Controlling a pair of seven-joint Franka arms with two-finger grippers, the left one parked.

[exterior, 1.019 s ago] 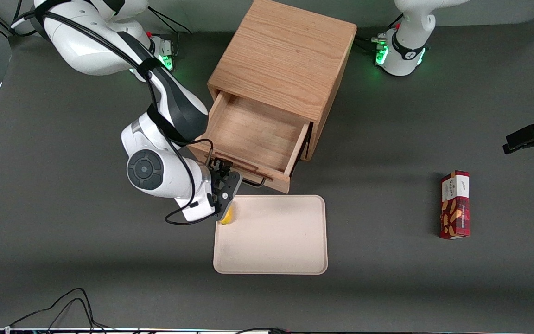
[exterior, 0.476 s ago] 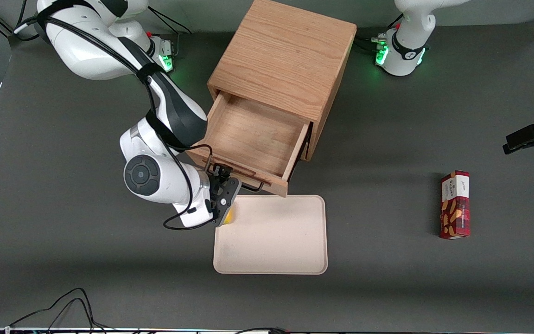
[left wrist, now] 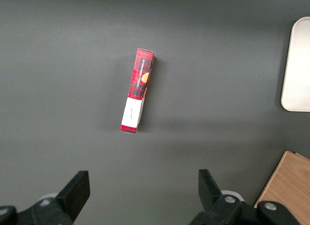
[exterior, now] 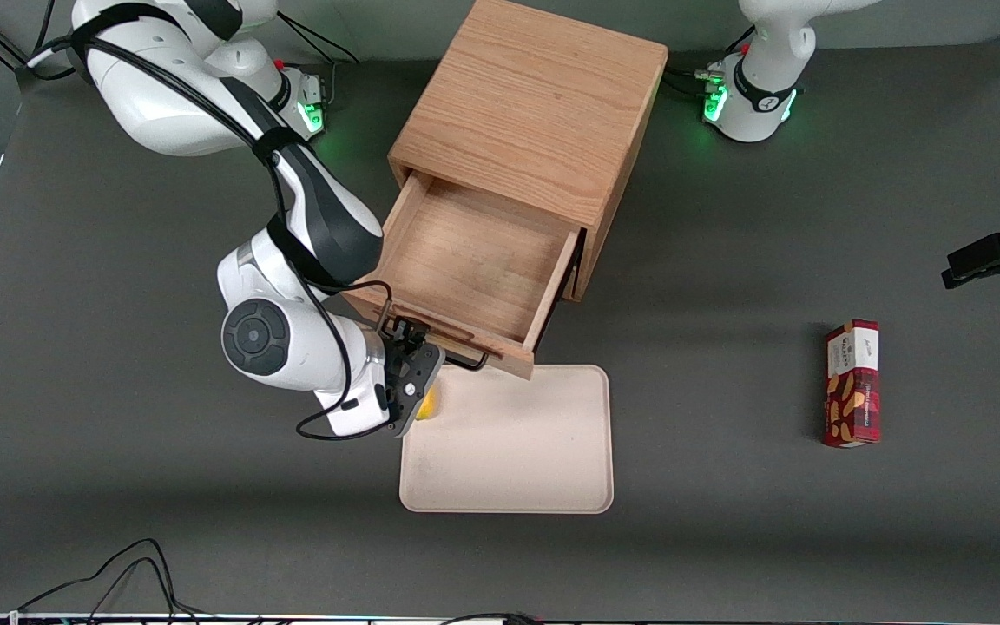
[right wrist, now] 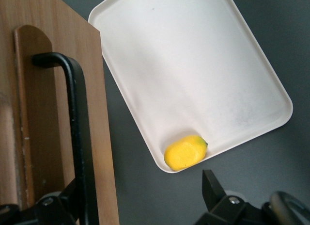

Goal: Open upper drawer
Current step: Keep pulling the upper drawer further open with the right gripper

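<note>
Oak upper drawer (exterior: pixel 474 260) stands pulled well out at mid-counter near the arms' edge. Your tool (exterior: pixel 417 345) sits at its black bar handle (right wrist: pixel 77 133), fingers spread, one beside the bar. Pull is still under way; next, keep pulling the drawer further out.

Dark grey table (exterior: pixel 118 486), wooden cabinet (exterior: pixel 543 95), cream tray (exterior: pixel 509 469), red carton (exterior: pixel 852 382)
</note>
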